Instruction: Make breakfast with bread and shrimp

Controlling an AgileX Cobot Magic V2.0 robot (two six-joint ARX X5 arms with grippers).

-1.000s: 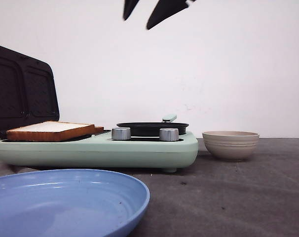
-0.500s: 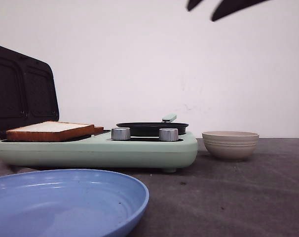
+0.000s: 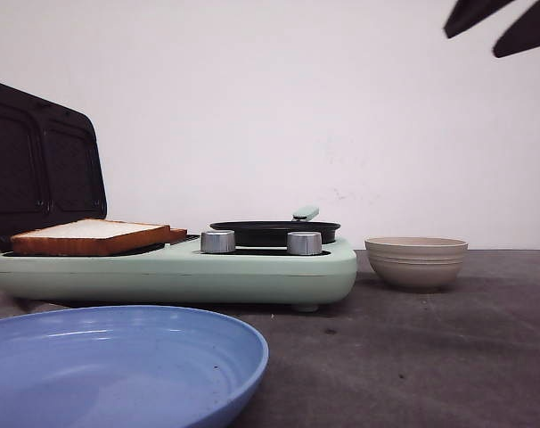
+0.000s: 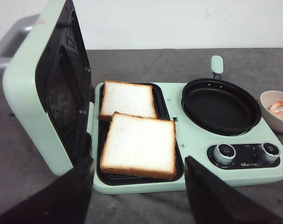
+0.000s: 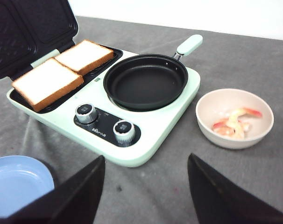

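Two slices of bread (image 4: 139,145) (image 4: 127,99) lie side by side on the dark plate of the mint-green breakfast maker (image 4: 197,140), whose lid (image 4: 48,88) stands raised. From the front the near slice (image 3: 87,236) hides all but a corner of the far one. Shrimp (image 5: 235,122) lie in the beige bowl (image 5: 207,119) to the right of the maker. My left gripper (image 4: 137,163) hangs open in front of the near slice, holding nothing. My right gripper (image 3: 470,45) is open high in the air, roughly above the bowl (image 3: 416,260), and in its own view its jaws (image 5: 146,158) frame bare cloth.
An empty black frying pan (image 5: 145,80) sits on the maker's right half, its mint handle pointing away. Two silver knobs (image 3: 218,241) (image 3: 305,242) face forward. A blue plate (image 3: 118,366) lies at the front left. Grey cloth (image 3: 413,357) covers the table.
My right gripper has moved steadily rightward across the top of the front view, from above the pan to above the bowl. Nothing on the table has shifted.
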